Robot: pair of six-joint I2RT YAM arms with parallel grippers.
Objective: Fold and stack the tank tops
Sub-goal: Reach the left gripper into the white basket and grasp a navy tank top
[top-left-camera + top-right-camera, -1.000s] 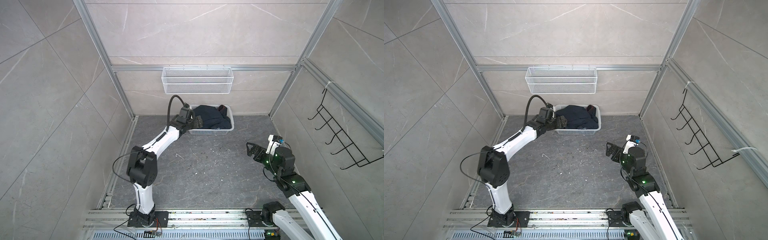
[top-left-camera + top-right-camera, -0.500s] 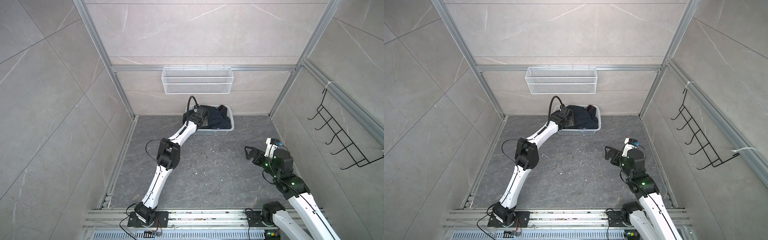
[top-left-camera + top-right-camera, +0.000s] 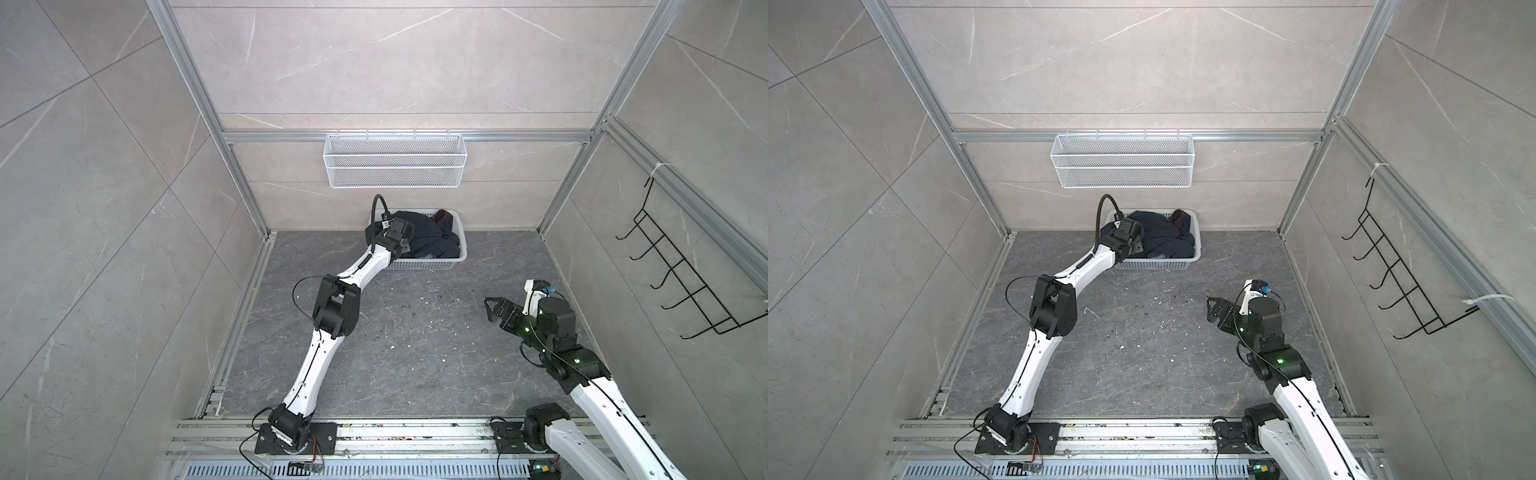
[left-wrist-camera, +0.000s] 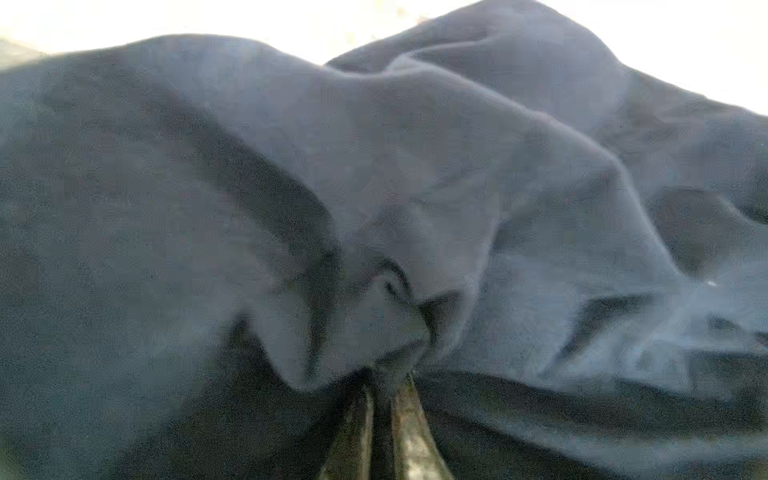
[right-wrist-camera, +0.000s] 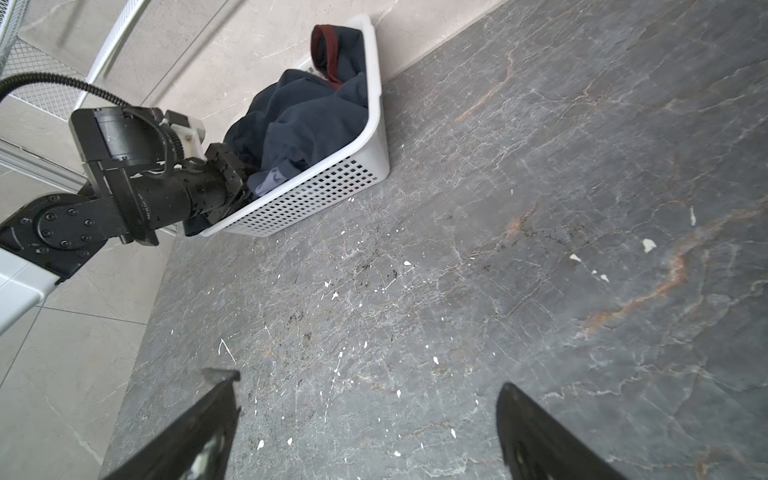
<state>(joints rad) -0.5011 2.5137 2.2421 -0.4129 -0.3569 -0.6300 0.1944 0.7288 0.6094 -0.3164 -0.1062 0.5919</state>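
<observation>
**Reader:** What has altered at your left claw?

**Arm:** Left claw (image 4: 388, 376), wrist view. A second ago my jaws stood wide at the end of the basket (image 3: 428, 264). My arm has since stretched in over its rim, and the jaws are now pinched narrow on a fold of dark blue cloth, which puckers just ahead of the fingertips (image 4: 409, 399). The tank tops (image 3: 432, 239) lie crumpled together inside the basket, at the back of the bench (image 3: 415, 332). A red-trimmed edge (image 5: 328, 50) stands up at the far end, and a paler slate patch (image 5: 270, 180) shows near my wrist. I cannot tell which of the two tops the fold belongs to.

**Reader:** And the right claw?

**Arm:** Right claw (image 5: 365, 382): wide, holding nothing, poised above bare bench well apart from the basket, much as it was.

**Reader:** What follows for the task?

**Arm:** By my judgement the task stands at its start, with nothing spread, folded or stacked. The closing marks the shift from reaching to lifting out. The next move calls for a slow draw upward and toward the open bench. The risk is that both tangled tops rise together, or that the light basket drags along.
</observation>
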